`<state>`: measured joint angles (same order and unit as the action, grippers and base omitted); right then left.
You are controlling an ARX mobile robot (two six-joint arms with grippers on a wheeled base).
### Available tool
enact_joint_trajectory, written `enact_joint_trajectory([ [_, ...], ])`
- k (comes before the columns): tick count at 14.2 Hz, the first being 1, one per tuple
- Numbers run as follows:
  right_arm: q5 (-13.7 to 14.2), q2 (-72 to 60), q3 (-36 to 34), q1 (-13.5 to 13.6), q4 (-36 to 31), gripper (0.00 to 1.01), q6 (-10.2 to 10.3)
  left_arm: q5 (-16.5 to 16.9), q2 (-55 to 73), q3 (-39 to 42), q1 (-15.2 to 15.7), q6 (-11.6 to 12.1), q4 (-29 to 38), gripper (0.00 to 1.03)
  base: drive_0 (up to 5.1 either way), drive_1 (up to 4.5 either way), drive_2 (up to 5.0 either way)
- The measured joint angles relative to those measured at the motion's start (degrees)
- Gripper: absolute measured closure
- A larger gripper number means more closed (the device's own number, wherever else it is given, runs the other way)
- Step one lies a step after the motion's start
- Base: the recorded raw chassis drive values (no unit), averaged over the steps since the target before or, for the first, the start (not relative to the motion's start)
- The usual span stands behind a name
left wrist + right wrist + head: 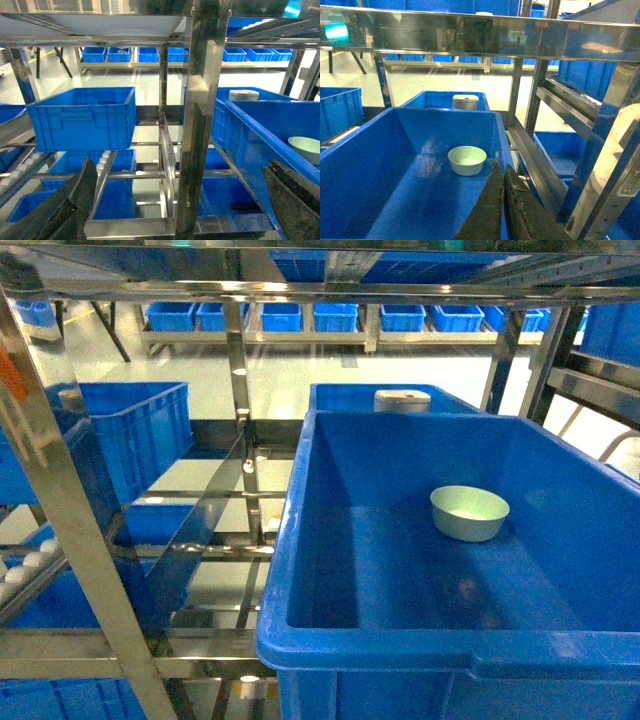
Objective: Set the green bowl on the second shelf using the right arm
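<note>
The pale green bowl [469, 512] stands upright on the floor of the large blue bin [300, 530], toward its back right. That bin rests on the steel rails of the second shelf [205, 550]. No gripper shows in the head view. In the right wrist view my right gripper [502, 167] is shut with nothing between its fingers. It sits over the bin's right wall [502, 131], just right of and nearer than the bowl [467, 160], not touching it. My left gripper [179, 166] is open and empty, outside the bin's left side, with a steel post [200, 125] in front of it. The bowl's rim [306, 149] shows at the right edge of that view.
A grey-white lidded container [402, 400] sits in a second blue bin behind the large one. Another blue bin [135, 435] stands on the rack to the left. A steel beam [470, 32] crosses overhead, and slanted rails [535, 165] run close on the right.
</note>
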<state>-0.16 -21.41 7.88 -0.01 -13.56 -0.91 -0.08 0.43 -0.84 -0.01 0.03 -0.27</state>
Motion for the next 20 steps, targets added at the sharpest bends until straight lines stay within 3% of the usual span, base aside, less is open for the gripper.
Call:
enact_joint_trajectory([
  [1,0.0,1.4,-1.0,0.0,0.2,0.99,0.1,0.0,0.0,0.0,0.0,0.0,0.0,0.05,0.0,0.00,0.0],
  [10,0.0,12.3,-7.1,0.0,5.2,0.99,0.1,0.0,0.0,0.0,0.0,0.0,0.0,0.05,0.0,0.00,0.0],
  [11,0.0,18.8,-7.1,0.0,13.6,0.99,0.1,0.0,0.0,0.0,0.0,0.0,0.0,0.05,0.0,0.00,0.0],
  [16,0.2,21.1,-7.1,0.0,13.8,0.99,0.1,0.0,0.0,0.0,0.0,0.0,0.0,0.05,0.0,0.00,0.0],
  [20,0.1,21.1,-7.1,0.0,13.8,0.42,0.1,0.0,0.0,0.0,0.0,0.0,0.0,0.05,0.0,0.00,0.0],
])
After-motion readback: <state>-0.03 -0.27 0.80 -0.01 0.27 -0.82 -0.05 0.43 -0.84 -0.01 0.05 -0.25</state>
